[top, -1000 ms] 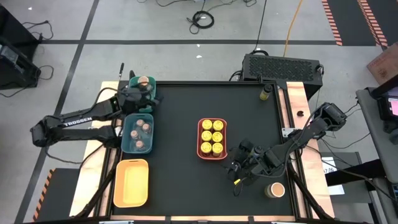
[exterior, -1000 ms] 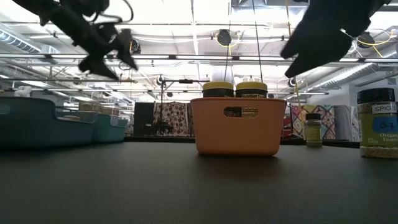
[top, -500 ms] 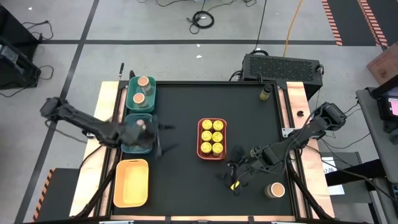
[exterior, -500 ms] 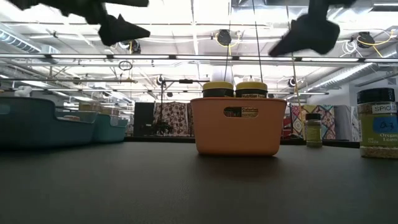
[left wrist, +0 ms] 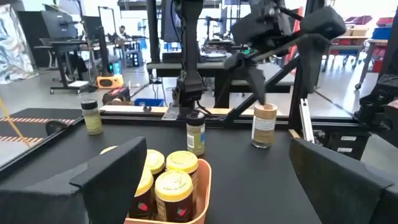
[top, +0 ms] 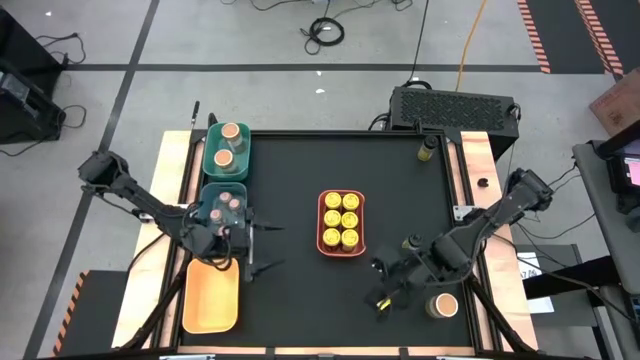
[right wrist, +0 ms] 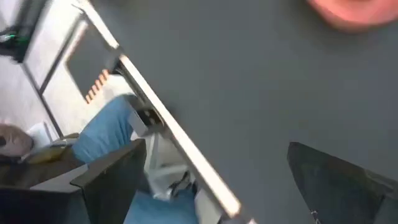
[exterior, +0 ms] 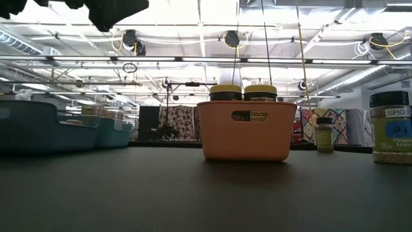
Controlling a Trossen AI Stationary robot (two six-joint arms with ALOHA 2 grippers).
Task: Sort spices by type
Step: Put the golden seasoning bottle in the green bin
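Several yellow-lidded spice jars stand in the coral tray at the table's middle. Pinkish-lidded jars sit in the teal tray, and two tan-lidded jars sit in the green tray. Standing loose on the table are a tan-lidded jar, a dark-lidded jar and a small jar at the far right. My left gripper is open and level beside the teal tray, pointing at the coral tray. My right gripper hangs open above the table, near the loose tan-lidded jar.
A yellow tray lies at the near left, just beside my left arm. Bare black table stretches between the trays and the near edge. A black box stands beyond the far right corner.
My left gripper has swung from over the green tray toward the near edge, past the teal tray. It has turned level and now points toward the table's right. My right gripper has risen out of the low view and turned about. Both stay open, and no jar has moved.
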